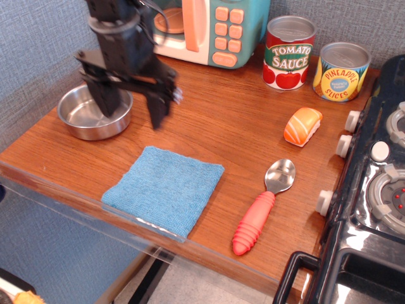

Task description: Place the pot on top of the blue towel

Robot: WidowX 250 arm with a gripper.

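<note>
Pincer (jaws spread) hangs over pot, blue towel bare

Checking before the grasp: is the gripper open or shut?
Open. The gripper has its two fingers spread wide apart, one over the pot, nothing between them.

Shiny bare-metal pot near the worktop's left edge, fuzzy light-blue terry towel at the front edge, smooth brown wood-grain worktop, matt black gripper, glossy paper-labelled cans with dull metal lids, ribbed red plastic-handled spoon with shiny bowl
</note>
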